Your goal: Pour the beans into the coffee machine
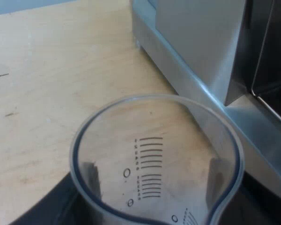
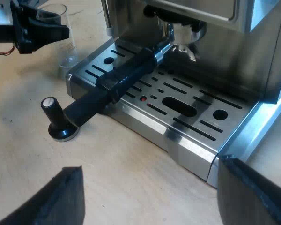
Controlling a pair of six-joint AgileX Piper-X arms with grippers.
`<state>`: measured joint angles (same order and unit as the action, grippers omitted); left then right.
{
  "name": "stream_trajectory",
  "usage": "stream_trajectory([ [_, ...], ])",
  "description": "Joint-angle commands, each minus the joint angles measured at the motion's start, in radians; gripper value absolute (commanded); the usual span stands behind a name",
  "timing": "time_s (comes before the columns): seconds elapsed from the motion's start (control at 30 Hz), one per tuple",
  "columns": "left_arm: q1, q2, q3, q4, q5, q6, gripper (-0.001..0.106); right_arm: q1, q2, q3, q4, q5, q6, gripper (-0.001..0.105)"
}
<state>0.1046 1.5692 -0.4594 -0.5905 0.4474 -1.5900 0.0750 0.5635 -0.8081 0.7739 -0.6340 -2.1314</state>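
A clear measuring glass [image 1: 157,159] with printed graduation lines appears to stand on a pale wooden table [image 1: 47,70], just beside the brushed steel side of the espresso machine [image 1: 201,47]. The left gripper [image 2: 56,30] holds it: its dark fingers [image 1: 90,177] sit against opposite sides of the glass wall, closed on it, most likely so the glass could be set down without slipping. The bare wood shows straight through the glass and no beans can be made out inside. The glass is upright with its pouring lip toward the wrist, which keeps anything in it from spilling. From the right arm, the drip tray [image 2: 178,108] at the machine's front lies near, and the glass stands far off by the tray's corner. The metal holder [image 2: 131,70] is locked under the brew head, and its dark handle slopes down over the tray and out past its edge. A tamper [image 2: 58,122] with a black knob stands upright on the table just beside the handle's end, apart from the glass. The right gripper [image 2: 150,164] hangs above the table near the tray, its fingers spread wide and holding nothing, probably kept clear while the left arm works. The pour seems already done; the glass is empty and back down beside the machine.
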Motion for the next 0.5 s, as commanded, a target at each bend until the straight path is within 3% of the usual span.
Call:
stream_trajectory([
  [0.03, -0.005, -0.004, 0.0, -0.013, -0.006, 0.002, 0.034, 0.0, -0.01, -0.003, -0.014, -0.015, -0.015, 0.062],
  [0.43, -0.005, -0.004, 0.0, -0.005, -0.006, 0.0, 0.034, 0.0, -0.01, -0.003, -0.014, -0.015, -0.015, 0.062],
  [0.5, -0.005, -0.004, 0.001, -0.001, -0.006, 0.0, 0.038, 0.0, -0.01, -0.003, -0.014, -0.015, -0.015, 0.062],
])
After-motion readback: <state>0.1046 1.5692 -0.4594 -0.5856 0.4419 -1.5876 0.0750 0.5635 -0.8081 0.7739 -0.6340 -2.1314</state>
